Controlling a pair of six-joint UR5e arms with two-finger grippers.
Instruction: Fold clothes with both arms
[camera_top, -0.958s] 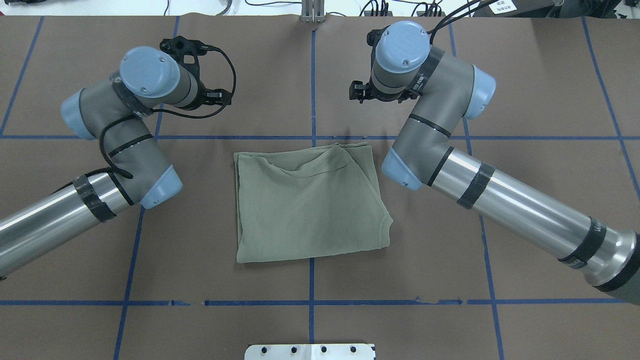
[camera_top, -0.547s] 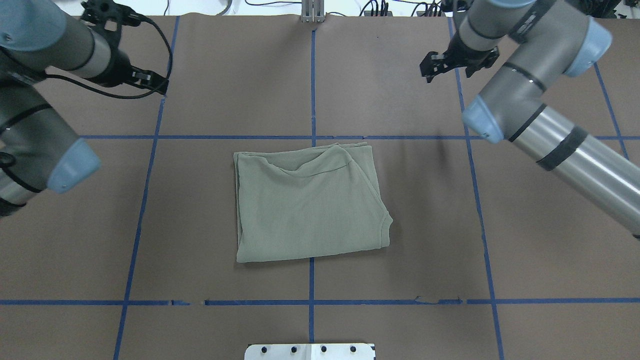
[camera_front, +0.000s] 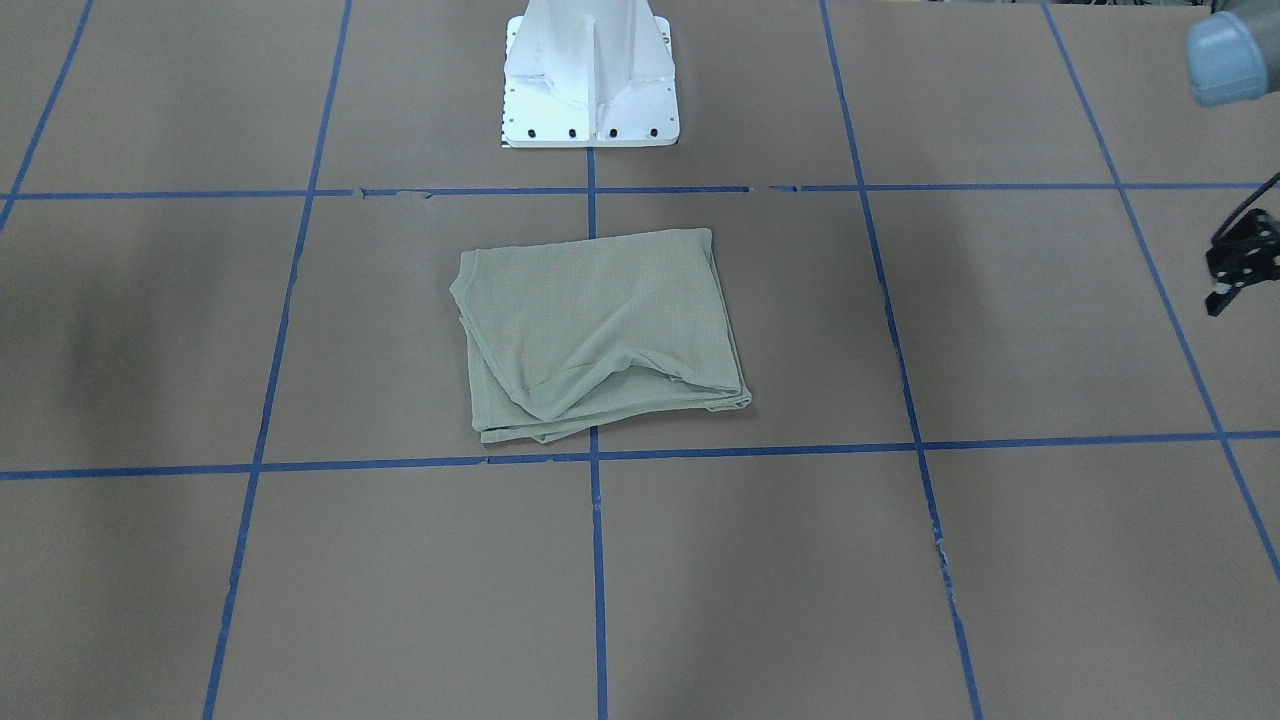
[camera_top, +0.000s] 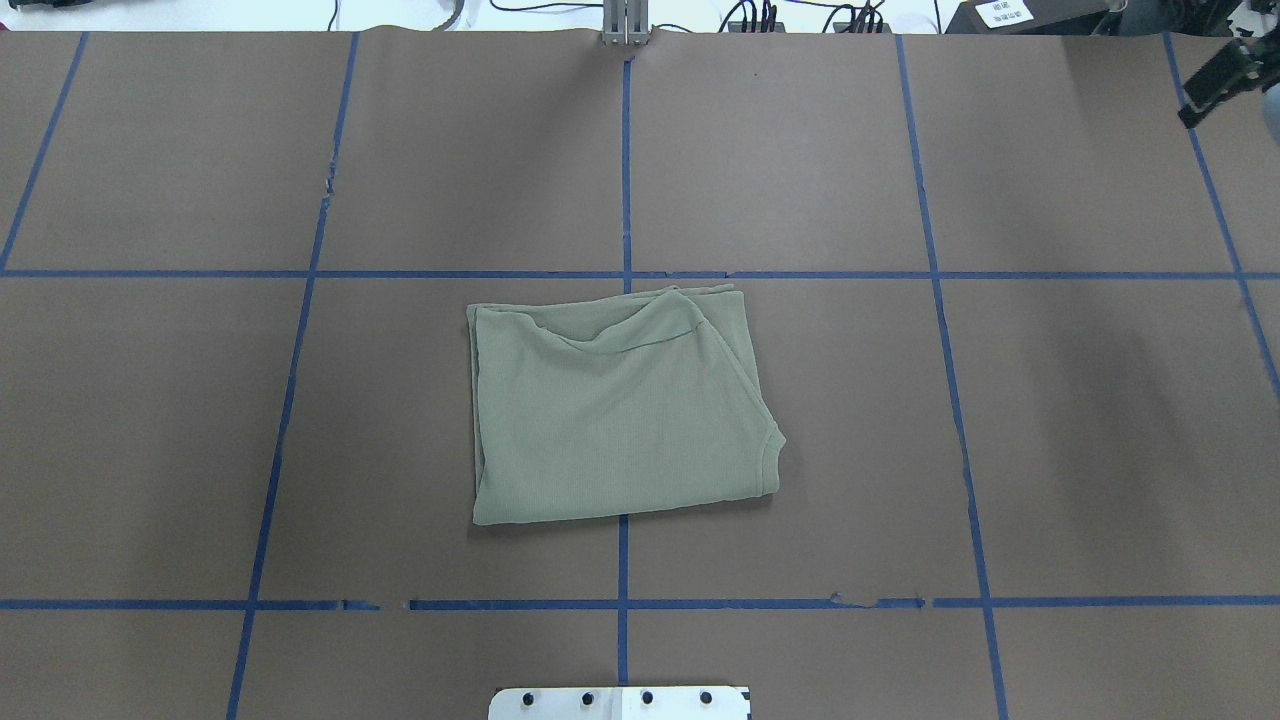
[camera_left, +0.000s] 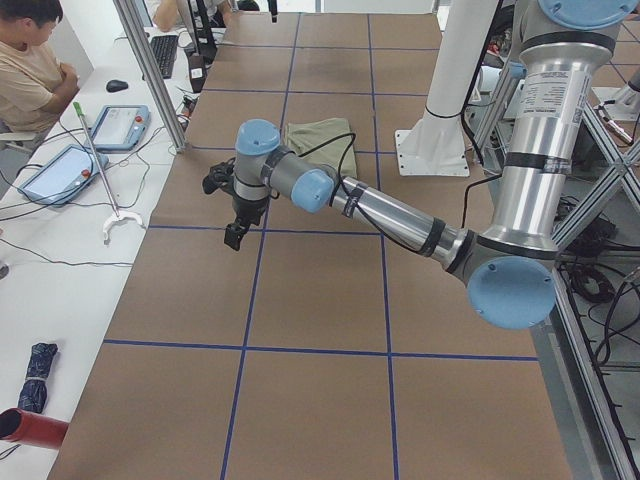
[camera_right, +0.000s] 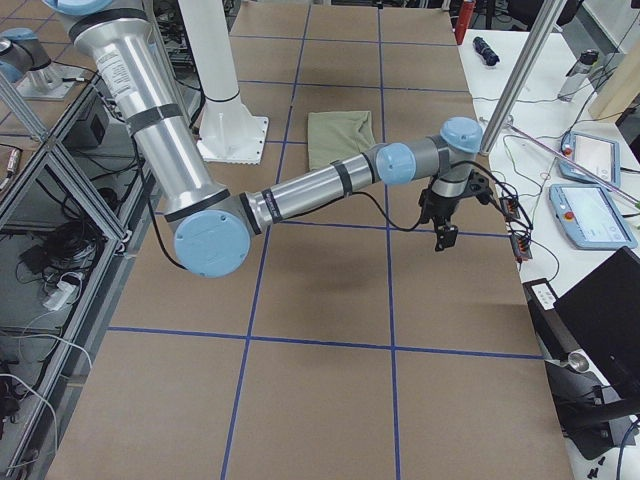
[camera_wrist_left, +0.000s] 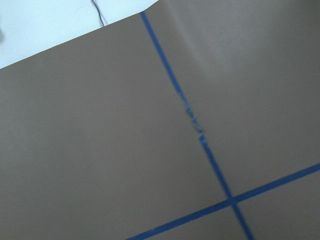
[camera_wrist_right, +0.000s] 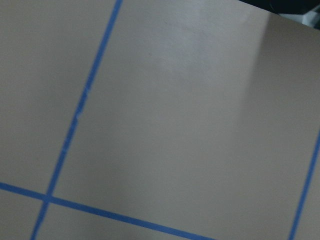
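Green shirt (camera_top: 620, 410) folded into rough rectangle, flat at centre of table (camera_top: 200, 450), lying across blue tape line (camera_top: 624, 150). Curved neck edge on side away from white pedestal base (camera_front: 590, 90).

Left claw (camera_front: 1240, 268) above table's left end, pointing down, well apart from shirt. Only partly in view; cannot tell jaw spread.

Right claw (camera_top: 1215, 82) above far right corner, well apart from shirt. Cannot tell jaw spread.

Wrist views: bare table and tape.

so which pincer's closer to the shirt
Left, seemingly. Left pincer hangs off the shirt's left, just past its far edge; right pincer hangs off its right, well past that edge.
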